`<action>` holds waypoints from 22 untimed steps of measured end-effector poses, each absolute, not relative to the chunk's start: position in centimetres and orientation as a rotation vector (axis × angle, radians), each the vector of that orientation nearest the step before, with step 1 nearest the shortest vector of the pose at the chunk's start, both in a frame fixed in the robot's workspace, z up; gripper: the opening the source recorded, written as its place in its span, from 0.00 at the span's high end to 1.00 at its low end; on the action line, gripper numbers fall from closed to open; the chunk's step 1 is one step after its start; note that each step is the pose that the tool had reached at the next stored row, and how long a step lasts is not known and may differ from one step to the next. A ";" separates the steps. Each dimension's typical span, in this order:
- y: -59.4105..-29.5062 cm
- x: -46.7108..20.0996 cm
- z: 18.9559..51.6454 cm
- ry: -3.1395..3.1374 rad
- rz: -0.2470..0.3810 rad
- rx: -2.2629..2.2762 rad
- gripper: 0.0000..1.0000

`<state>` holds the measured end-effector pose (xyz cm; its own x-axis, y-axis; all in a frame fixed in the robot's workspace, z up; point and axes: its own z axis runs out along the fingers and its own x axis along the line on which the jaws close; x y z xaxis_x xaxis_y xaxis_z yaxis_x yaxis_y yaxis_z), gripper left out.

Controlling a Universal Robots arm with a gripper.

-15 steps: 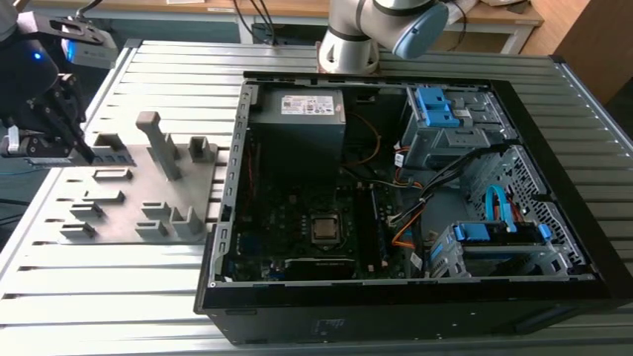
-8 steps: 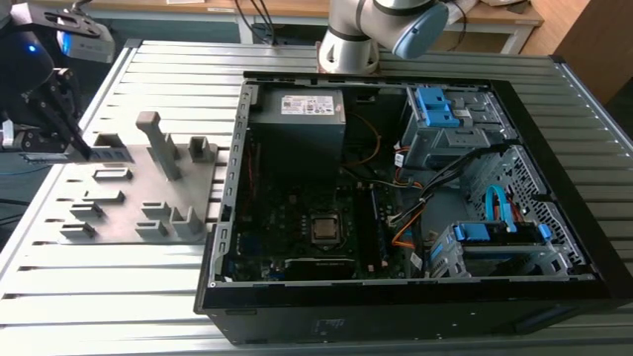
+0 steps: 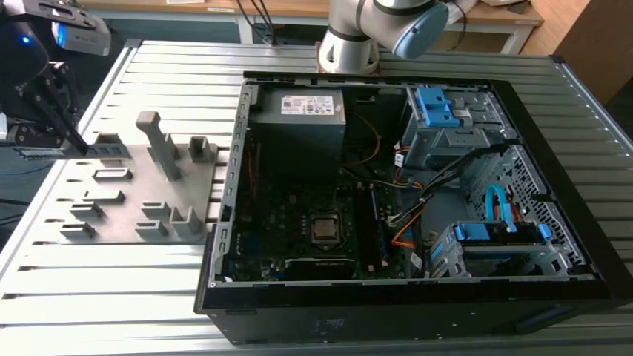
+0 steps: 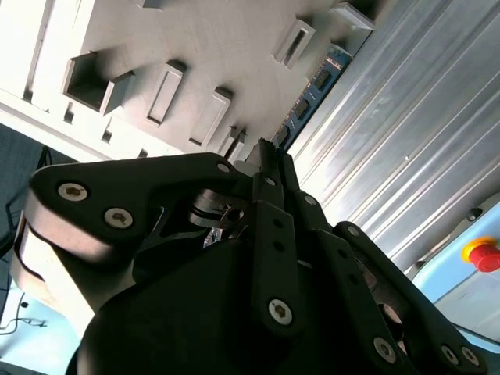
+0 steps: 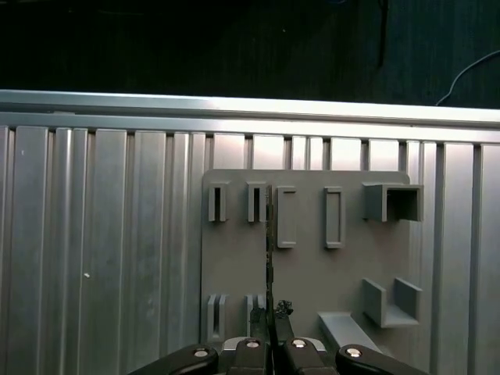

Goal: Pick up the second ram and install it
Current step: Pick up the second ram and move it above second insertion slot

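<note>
My gripper (image 3: 58, 142) hangs at the exterior view's far left, over the left end of the grey holder block (image 3: 138, 200). It is shut on the second ram (image 3: 40, 153), a thin dark stick with a pale label that juts out level under the fingers. In the first wrist view the ram (image 5: 269, 234) runs edge-on from the gripper (image 5: 270, 316) across the holder block (image 5: 312, 266), between its slots. The second wrist view shows the ram (image 4: 311, 90) as a dark strip with chips reaching past the gripper (image 4: 269, 152). The ram appears lifted clear of the block.
An open computer case (image 3: 416, 185) lies at the exterior view's right, with the motherboard, the square silver processor (image 3: 325, 228), cables and blue drive bays inside. The holder block carries upright posts (image 3: 158, 144). The arm's base (image 3: 351, 37) stands behind the case. All rests on a ribbed metal table (image 3: 99, 297).
</note>
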<state>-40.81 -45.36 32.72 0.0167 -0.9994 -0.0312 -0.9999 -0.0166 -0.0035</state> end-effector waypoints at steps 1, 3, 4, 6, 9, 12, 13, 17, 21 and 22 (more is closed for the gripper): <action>-45.4 -40.8 32.8 2.186 0.031 -2.222 0.86; -45.4 -40.8 33.0 2.186 0.031 -2.222 0.86; -45.4 -40.8 33.1 2.186 0.031 -2.222 0.86; -45.4 -40.8 33.2 2.185 0.031 -2.222 0.86; -45.4 -40.8 33.4 2.186 0.031 -2.222 0.86; -45.4 -40.8 33.6 2.186 0.031 -2.222 0.86; -45.4 -40.8 33.6 2.186 0.031 -2.222 0.86; -45.4 -40.8 33.9 2.186 0.031 -2.222 0.86; -45.4 -40.8 34.2 2.186 0.031 -2.222 0.86; -45.4 -40.8 34.3 2.186 0.031 -2.222 0.86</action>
<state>-40.81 -45.36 34.27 0.0167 -0.9994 -0.0312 -0.9999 -0.0166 -0.0035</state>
